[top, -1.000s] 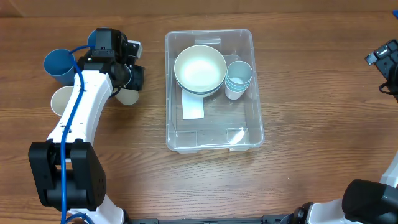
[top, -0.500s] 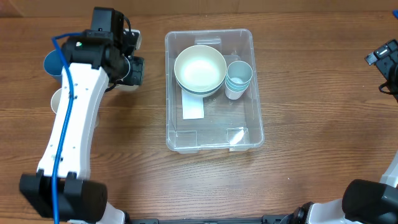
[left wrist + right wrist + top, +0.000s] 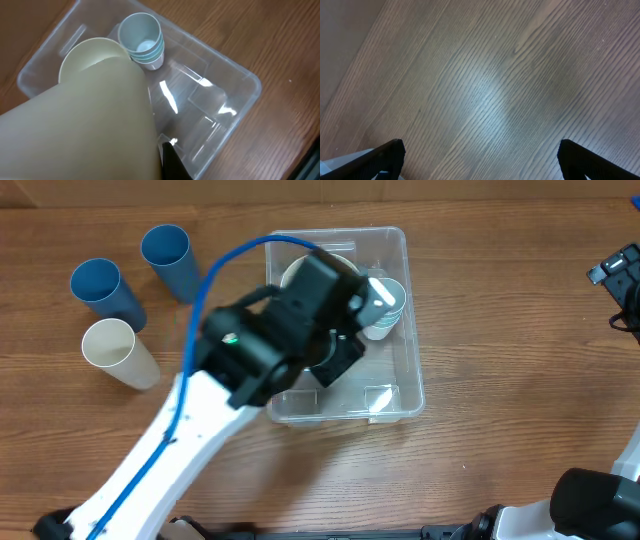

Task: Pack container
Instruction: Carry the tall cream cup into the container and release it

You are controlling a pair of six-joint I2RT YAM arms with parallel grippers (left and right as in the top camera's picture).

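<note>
the left gripper point(image 3: 338, 352) is clenched on a cream cup point(image 3: 75, 125), which fills the near side of the left wrist view with one dark finger point(image 3: 172, 162) showing along its edge. the container point(image 3: 410, 310), a clear plastic bin with a rim and rounded corners, lies directly under these jaws, and the held cup hangs over its open interior. no writing can be read on the bin or on any cup from these angles. inside the bin, a pale cream bowl point(image 3: 85, 55) sits just past the held cup, partly hidden by it, and a stack of pale blue cups point(image 3: 141, 37) stands upright just beside the bowl, further ahead of the jaws. the bin floor beside the jaws is bare clear plastic. outside the bin, well apart from the left jaws, two blue cups point(image 3: 165, 255) and a loose cream cup point(image 3: 115, 350) stand on the wooden table point(image 3: 500, 430). the right gripper point(image 3: 480, 160) is released, fingers spread wide, with only wood grain beneath it.
</note>
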